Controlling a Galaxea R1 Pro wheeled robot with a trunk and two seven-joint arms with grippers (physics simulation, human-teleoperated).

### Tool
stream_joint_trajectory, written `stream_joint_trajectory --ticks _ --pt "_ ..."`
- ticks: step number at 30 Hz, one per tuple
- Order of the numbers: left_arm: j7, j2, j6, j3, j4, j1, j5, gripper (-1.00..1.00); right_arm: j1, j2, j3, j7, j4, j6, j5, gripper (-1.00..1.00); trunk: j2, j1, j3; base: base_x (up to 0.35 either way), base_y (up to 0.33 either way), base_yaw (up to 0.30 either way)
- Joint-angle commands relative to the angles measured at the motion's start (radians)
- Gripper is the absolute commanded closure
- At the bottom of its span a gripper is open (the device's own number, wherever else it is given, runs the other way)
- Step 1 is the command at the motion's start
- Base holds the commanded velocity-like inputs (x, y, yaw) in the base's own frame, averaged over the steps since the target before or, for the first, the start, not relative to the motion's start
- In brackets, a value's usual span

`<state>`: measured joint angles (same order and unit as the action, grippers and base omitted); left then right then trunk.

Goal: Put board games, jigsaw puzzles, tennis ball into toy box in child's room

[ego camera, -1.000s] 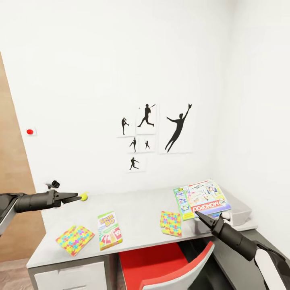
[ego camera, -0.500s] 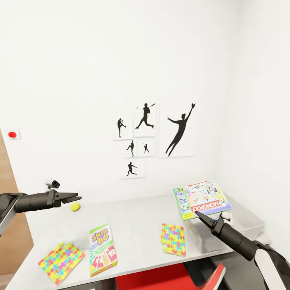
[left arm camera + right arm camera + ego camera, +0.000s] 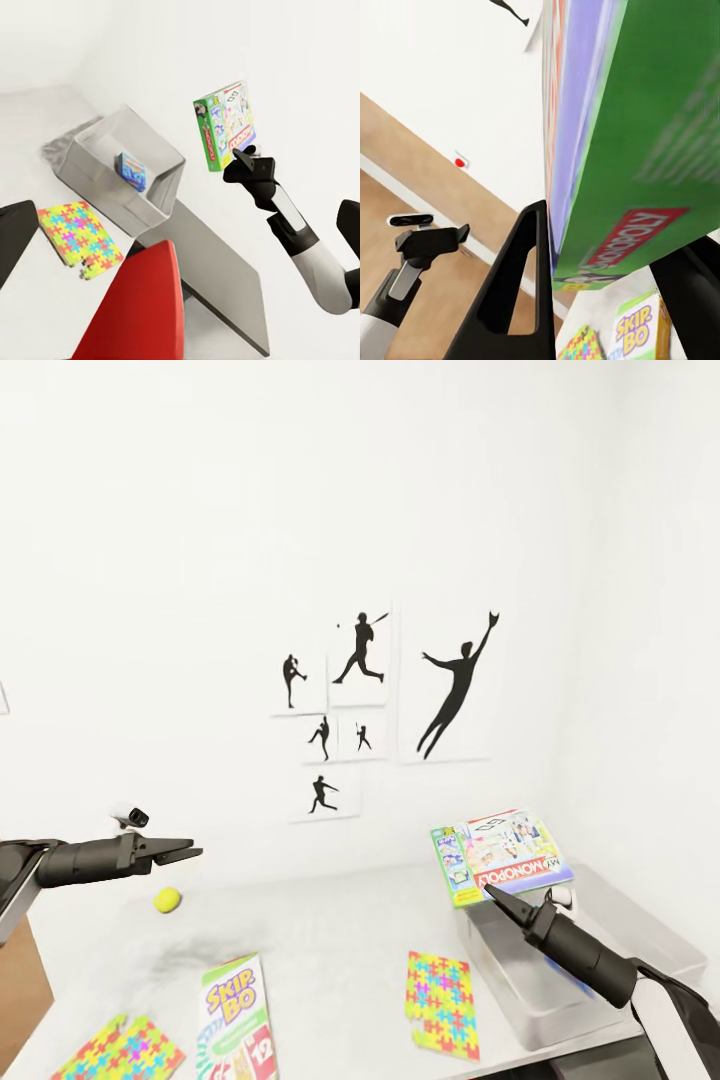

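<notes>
Carrying the Monopoly box (image 3: 503, 854) toward the toy box (image 3: 640, 932) on the table (image 3: 330, 930).
Clamped upright between right gripper (image 3: 492, 895) jaws, short of the bin; next, likely lowering inside and releasing. Left gripper (image 3: 188, 851) jaws wide open, empty, tennis ball (image 3: 167, 900) just below.

The room is rendered bright and evenly lit, soft shadows are cast on the bench (image 3: 330, 930), and the Monopoly box (image 3: 622, 142) is blurred at close range.
</notes>
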<state>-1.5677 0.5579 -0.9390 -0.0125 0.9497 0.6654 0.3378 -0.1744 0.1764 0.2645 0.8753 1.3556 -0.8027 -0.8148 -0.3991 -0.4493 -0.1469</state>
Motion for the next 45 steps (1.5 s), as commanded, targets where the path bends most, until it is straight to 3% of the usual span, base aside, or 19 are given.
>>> stream_joint_trajectory --ticks 1,45 --pt "-0.003 0.001 -0.011 -0.001 0.0 0.0 0.001 -1.0 0.0 0.0 0.001 0.002 0.0 -0.007 -0.007 1.0 -0.001 -0.001 0.001 0.194 0.0 0.0" --pt "-0.003 0.001 -0.011 -0.001 0.0 0.0 0.001 -1.0 0.0 -0.001 0.002 0.004 -0.004 0.004 0.0 1.0 -0.001 -0.001 0.006 0.046 -0.03 0.0"
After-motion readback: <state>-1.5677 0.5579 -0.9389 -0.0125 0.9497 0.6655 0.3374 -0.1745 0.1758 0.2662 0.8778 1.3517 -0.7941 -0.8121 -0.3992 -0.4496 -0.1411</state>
